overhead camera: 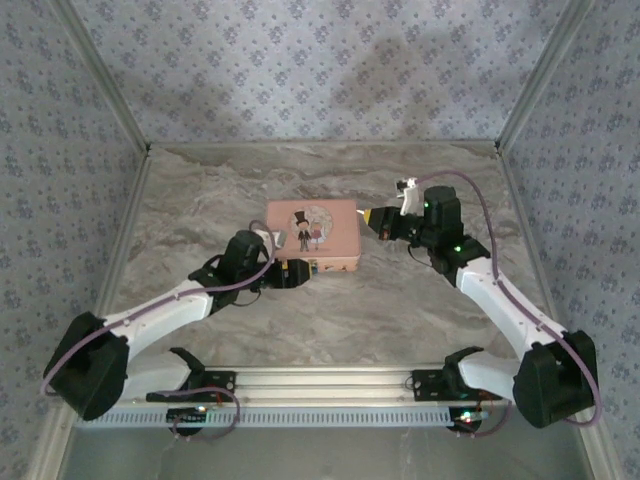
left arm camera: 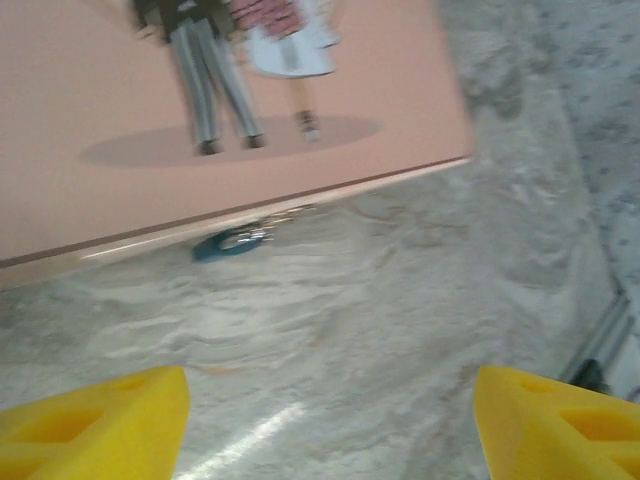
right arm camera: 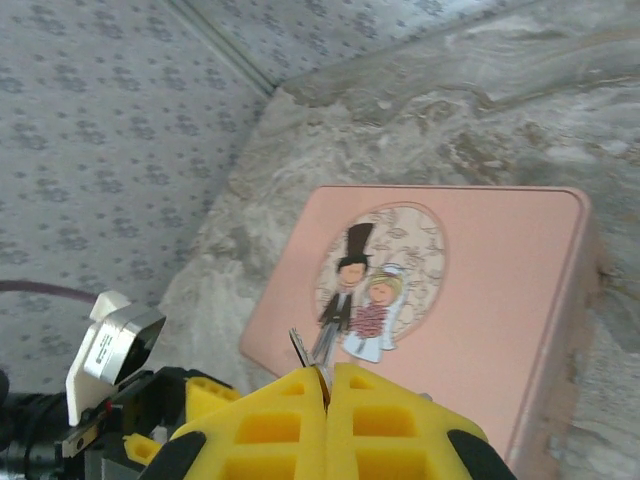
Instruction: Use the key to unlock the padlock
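The padlock [left arm camera: 226, 243], a tiny dark-blue lock with a silvery shackle, hangs on the front side of the pink tin [left arm camera: 200, 110]. My left gripper [left arm camera: 330, 425] hovers just in front of it. Its yellow fingers [left arm camera: 100, 420] stand wide apart and open with only bare table between them. My right gripper [right arm camera: 328, 372] is shut on the key [right arm camera: 308, 352], whose thin metal blade sticks out past the fingertips toward the tin [right arm camera: 450, 300]. From above, the left gripper [overhead camera: 292, 271] sits at the tin's front edge and the right gripper [overhead camera: 376, 221] at its right side.
The pink tin [overhead camera: 311, 233] with a cartoon couple on its lid sits mid-table between both arms. Patterned walls close in the back and sides. A metal rail [overhead camera: 330, 395] runs along the near edge. The left wrist's camera housing [right arm camera: 112, 352] shows beside the right fingers.
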`<state>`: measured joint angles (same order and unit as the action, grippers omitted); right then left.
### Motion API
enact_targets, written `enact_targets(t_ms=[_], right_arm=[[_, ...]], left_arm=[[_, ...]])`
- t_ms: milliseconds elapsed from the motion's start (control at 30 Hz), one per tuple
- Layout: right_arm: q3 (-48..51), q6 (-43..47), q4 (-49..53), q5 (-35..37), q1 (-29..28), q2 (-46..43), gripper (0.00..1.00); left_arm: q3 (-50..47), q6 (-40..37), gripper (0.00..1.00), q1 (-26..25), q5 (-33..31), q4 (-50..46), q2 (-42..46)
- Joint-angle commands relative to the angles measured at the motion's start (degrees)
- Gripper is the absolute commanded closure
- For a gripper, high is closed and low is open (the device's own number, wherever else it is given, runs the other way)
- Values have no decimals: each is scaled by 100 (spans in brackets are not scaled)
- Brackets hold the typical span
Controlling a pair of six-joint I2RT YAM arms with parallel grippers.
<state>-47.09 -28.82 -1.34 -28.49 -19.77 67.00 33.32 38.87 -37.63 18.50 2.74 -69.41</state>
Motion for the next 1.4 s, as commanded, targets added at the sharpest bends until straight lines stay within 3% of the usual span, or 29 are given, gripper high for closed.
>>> enact_targets(t_ms=[0, 200, 667, 967, 1033, 1233, 1367], right_arm=[[-156, 233, 130, 596, -80, 220, 100], [-212, 234, 160, 1249, -80, 897, 100], [-742, 158, -224, 2144, -71, 2446, 100], [-990, 104, -420, 2451, -54, 2930, 100], [-980, 100, -452, 2479, -72, 2942, 100], [-944, 126, -581, 2542, -102, 2974, 100], [-1003, 135, -625, 2500, -106, 3097, 100]], left_arm=[[77, 26, 24, -25, -248, 814, -339], [348, -74, 22, -38, -96, 1641, -1294], [1477, -537, 21, -50, 86, 1812, -2718], [1109, -679, 18, -50, -36, 2764, -3129], [899, -707, 2, -73, -301, 3110, -3140], [471, -1280, 2, -213, -845, 4135, -3202], [508, -1558, 2, -220, -594, 4613, -3449]])
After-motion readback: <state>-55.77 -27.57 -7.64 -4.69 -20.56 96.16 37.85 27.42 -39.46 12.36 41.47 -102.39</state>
